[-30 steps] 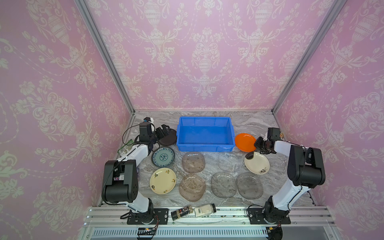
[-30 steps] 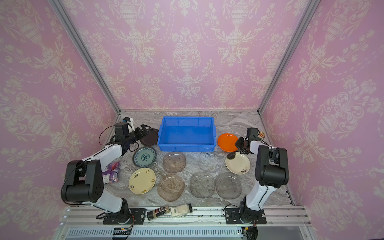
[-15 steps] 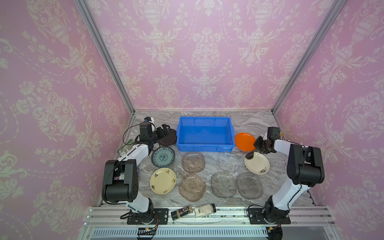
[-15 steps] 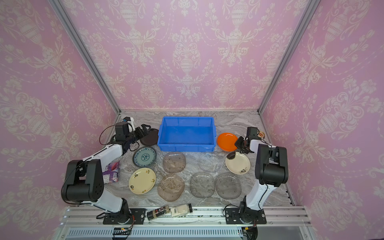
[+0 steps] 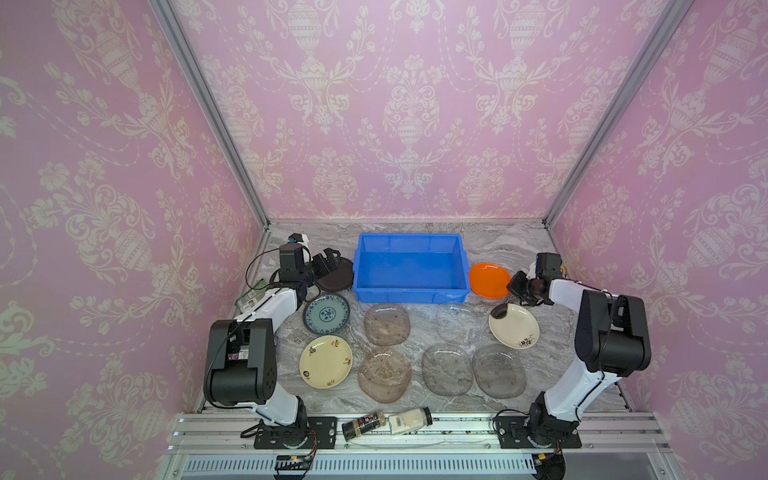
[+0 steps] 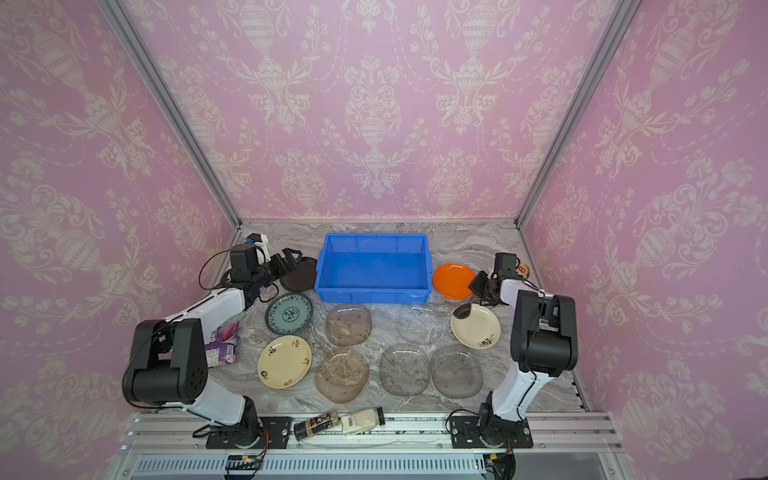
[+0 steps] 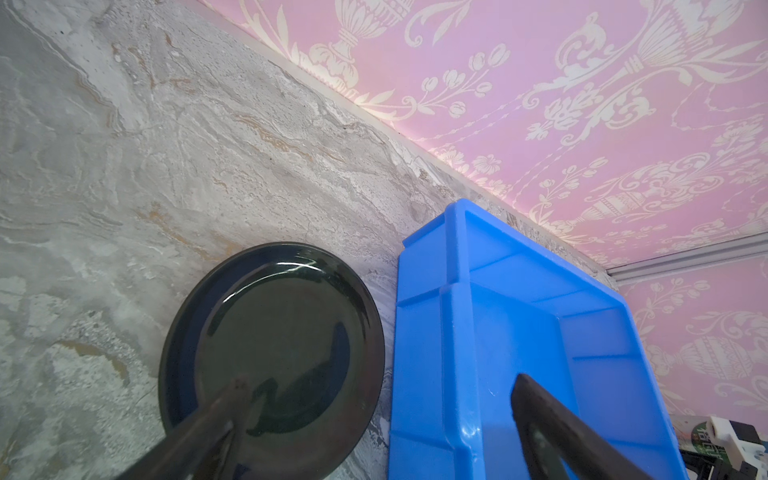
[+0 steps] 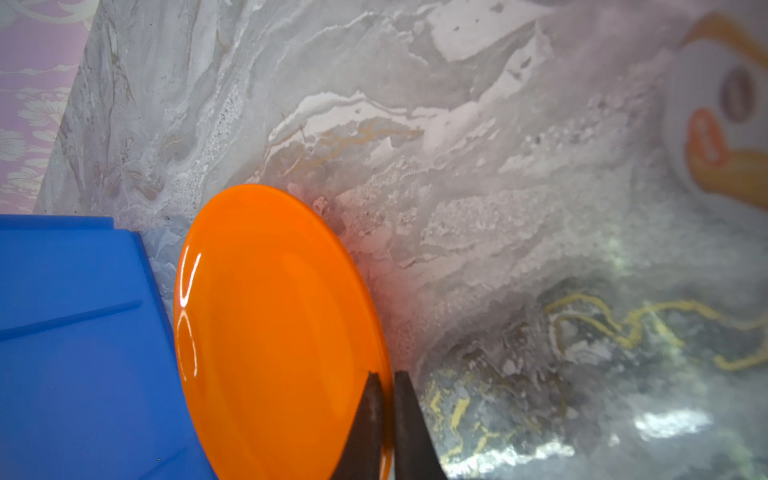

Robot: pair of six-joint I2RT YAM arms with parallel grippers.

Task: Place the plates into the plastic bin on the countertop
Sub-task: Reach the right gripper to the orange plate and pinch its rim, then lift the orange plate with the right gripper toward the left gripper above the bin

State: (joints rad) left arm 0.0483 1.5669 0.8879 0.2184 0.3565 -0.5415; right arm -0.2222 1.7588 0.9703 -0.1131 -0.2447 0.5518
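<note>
Right gripper point(image 8: 386, 376): fingers point(image 8: 365, 415) pinch the rim of the orange plate point(image 8: 270, 311), which rests on the marbled countertop point(image 8: 457, 166) just beside the blue plastic bin point(image 8: 75, 332). Left gripper point(image 7: 380, 379): fingers spread wide (1 over the black plate point(image 7: 274, 324), 1 over the bin).

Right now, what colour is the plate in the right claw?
Bright orange. The plate in the right claw shows best in the right wrist view.

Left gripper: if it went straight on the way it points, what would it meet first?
Probably the round black plate: the open left gripper angles down at it, though one finger hangs over the blue plastic bin. Depth is unclear.
</note>
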